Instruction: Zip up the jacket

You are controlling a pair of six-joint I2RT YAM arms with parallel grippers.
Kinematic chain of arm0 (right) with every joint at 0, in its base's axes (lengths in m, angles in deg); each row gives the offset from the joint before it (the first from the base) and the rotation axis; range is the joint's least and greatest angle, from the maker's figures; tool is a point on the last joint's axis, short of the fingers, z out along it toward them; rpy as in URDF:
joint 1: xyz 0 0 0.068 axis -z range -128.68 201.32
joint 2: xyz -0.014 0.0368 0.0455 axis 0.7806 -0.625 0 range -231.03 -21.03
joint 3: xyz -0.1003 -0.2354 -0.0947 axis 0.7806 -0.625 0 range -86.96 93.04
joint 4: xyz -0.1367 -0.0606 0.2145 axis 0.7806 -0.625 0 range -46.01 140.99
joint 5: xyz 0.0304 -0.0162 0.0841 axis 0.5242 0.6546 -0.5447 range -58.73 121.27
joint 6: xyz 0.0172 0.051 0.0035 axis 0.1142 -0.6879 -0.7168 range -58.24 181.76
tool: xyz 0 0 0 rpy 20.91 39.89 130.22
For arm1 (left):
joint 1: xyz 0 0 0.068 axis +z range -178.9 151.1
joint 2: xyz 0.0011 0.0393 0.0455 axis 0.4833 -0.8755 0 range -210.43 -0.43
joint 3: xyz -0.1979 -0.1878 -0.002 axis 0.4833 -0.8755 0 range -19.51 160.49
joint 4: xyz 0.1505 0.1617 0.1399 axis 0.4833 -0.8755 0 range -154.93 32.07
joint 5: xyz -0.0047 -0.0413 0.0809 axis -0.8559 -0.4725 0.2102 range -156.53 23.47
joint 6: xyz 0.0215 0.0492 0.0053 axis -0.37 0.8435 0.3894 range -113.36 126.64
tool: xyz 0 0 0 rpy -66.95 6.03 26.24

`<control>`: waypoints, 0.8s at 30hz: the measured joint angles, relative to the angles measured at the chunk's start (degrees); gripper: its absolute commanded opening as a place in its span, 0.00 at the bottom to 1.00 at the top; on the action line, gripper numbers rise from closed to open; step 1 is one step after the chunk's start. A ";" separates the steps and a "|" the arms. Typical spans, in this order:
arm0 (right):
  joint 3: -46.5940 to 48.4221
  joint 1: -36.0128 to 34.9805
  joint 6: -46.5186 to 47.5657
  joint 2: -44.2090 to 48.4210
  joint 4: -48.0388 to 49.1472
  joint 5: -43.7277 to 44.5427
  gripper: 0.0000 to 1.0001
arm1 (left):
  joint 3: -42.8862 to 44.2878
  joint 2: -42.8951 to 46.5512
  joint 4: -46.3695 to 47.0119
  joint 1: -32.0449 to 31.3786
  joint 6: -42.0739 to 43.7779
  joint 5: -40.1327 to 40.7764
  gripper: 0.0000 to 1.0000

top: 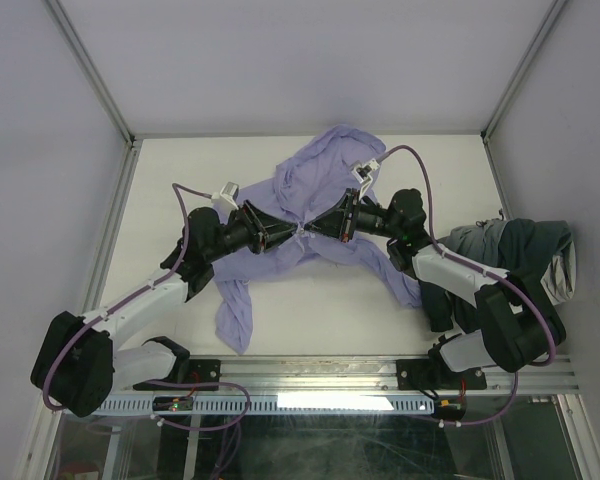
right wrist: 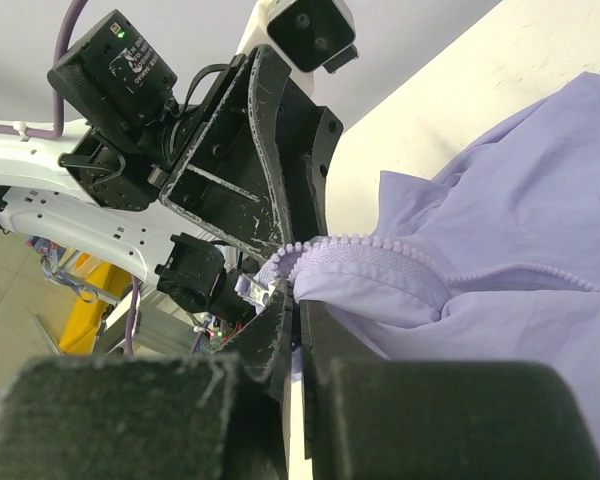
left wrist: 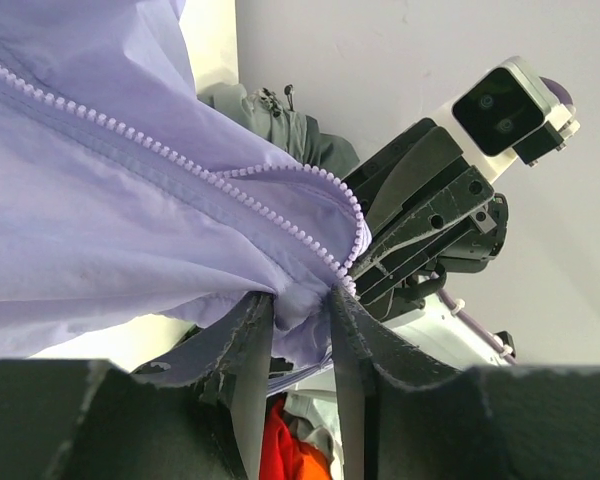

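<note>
Pinched narrow, the left gripper (left wrist: 298, 305) holds a fold of the one thin, wrinkled lavender fabric jacket (top: 310, 180). Tip to tip with it, the right gripper (right wrist: 298, 320) is clamped on the jacket's zipper edge (right wrist: 380, 245). The jacket lies crumpled on the white table (top: 180, 170), centre to far, with one sleeve (top: 235, 310) trailing near-left. One dark grey-green bunched garment (top: 520, 250) sits at the right edge, beside the right arm. Only the wrist views show the zipper teeth; only the overhead view shows the sleeve.
</note>
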 measured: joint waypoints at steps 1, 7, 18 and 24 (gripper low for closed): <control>-0.02 -0.04 0.00 0.00 -0.04 0.00 0.00 | 0.00 0.00 0.02 0.00 -0.04 -0.02 0.35; -0.02 -0.15 0.00 0.00 -0.24 0.04 0.00 | -1.18 0.61 0.13 0.00 -0.52 0.04 0.40; -0.07 -0.81 0.11 0.28 -0.37 0.66 0.00 | -2.86 3.63 1.01 0.00 -1.38 0.72 0.39; -0.07 -1.42 0.11 0.28 -0.74 1.05 0.00 | -3.23 4.22 2.01 0.00 -1.60 0.87 0.30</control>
